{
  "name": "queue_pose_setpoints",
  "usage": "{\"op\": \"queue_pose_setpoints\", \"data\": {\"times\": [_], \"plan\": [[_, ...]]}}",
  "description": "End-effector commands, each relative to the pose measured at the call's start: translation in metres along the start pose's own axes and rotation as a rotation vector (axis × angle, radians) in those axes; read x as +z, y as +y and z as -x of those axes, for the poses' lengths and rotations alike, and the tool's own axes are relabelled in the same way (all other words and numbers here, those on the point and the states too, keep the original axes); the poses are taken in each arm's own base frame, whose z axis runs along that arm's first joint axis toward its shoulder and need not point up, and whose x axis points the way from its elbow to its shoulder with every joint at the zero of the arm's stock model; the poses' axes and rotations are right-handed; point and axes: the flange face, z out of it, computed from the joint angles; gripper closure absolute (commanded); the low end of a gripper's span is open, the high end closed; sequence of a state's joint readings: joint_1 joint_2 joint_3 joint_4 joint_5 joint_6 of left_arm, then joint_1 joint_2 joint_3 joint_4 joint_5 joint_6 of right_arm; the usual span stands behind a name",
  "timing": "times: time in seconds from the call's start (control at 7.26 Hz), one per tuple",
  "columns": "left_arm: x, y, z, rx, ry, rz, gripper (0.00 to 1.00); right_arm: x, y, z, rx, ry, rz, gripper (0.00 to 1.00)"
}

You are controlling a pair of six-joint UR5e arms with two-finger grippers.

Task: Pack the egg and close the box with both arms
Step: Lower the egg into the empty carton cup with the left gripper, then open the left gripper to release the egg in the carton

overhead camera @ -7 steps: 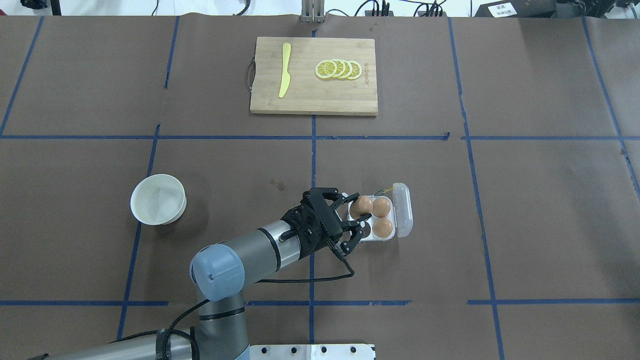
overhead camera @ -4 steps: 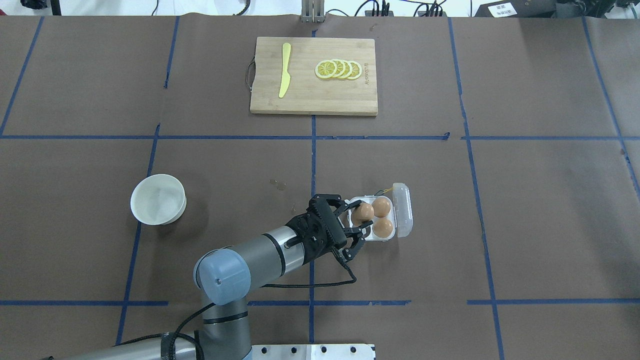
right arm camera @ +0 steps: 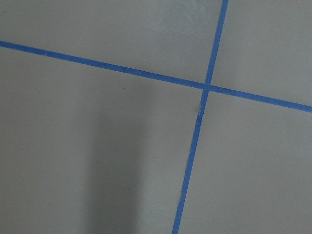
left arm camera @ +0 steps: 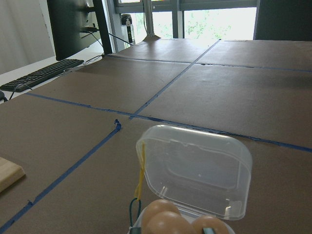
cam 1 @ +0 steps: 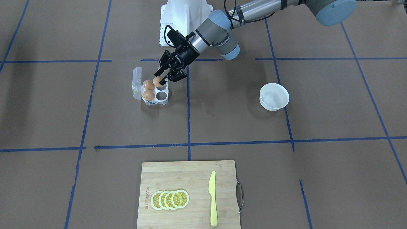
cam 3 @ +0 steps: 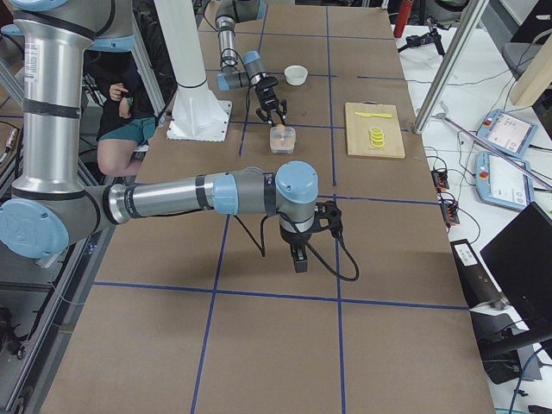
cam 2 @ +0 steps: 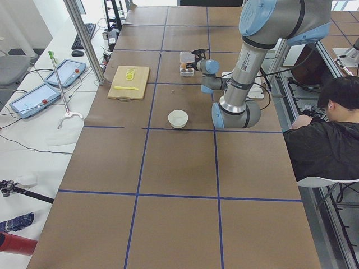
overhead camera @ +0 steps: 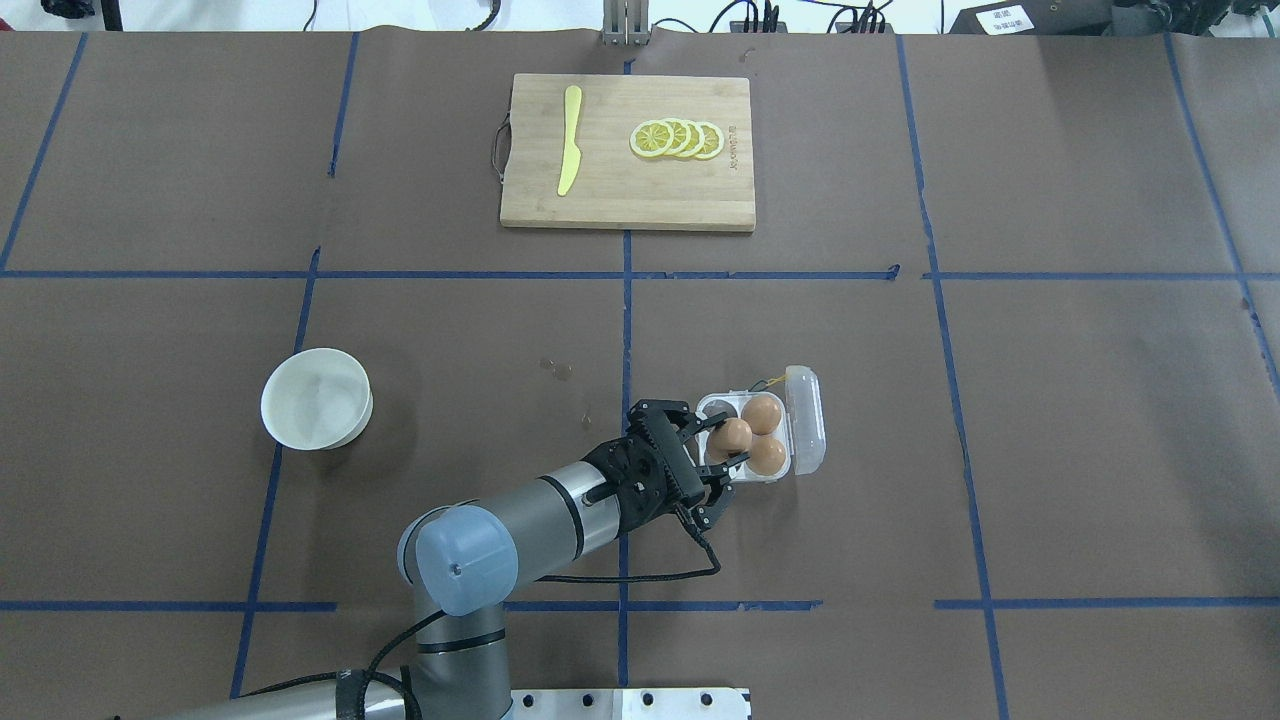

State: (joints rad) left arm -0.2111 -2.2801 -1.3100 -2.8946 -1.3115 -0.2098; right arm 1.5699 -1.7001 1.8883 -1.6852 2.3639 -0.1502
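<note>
Since the egg [overhead camera: 732,436] is pinched in your left gripper [overhead camera: 722,445], whose claw is drawn narrow around it, it hangs just over the box [overhead camera: 719,407]. It is above the cell on the robot's side, away from the lid [overhead camera: 808,420], and I judge it not yet seated. The box sits midway along the table, nearer the robot's edge than the operators' edge.

Two other eggs [overhead camera: 764,412] [overhead camera: 768,456] fill the cells along the lid side. The arm comes in from the open side, which keeps your fingers off them. The lid stands up on the hinge side, with the yellow string [left arm camera: 141,170] at its corner, so nothing blocks the descent. One more cell [cam 1: 161,95], on the operators' side, is bare.

Lower gently and open only once the egg rests in its cup, because a smooth shell can slip or crack.

Your right gripper [cam 3: 297,257] hangs over bare paper toward the table's right end, and I cannot tell whether it is wide or closed.

A white bowl [overhead camera: 316,398] sits toward the left end. A cutting board [overhead camera: 620,190] with lemon slices [overhead camera: 678,139] and a yellow knife [overhead camera: 569,140] lies at the operators' edge.
</note>
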Motion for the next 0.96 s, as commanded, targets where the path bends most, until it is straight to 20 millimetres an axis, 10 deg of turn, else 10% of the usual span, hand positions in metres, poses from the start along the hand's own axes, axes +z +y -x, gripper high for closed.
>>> {"op": "queue_pose_setpoints", "data": {"times": [0.0,0.55,0.83], "plan": [[0.0021,0.0015,-0.0022,0.002,0.003,0.004,0.9,-0.0001,0.0015,-0.0012,0.003,0.0,0.0,0.0],[0.002,-0.0002,-0.0028,0.001,0.005,0.002,0.47,0.0013,0.0038,-0.0023,0.007,0.0,0.004,0.0],[0.0011,-0.0004,-0.0038,0.0,0.008,0.001,0.42,0.0012,0.0037,-0.0022,0.006,0.0,0.003,0.0]]}}
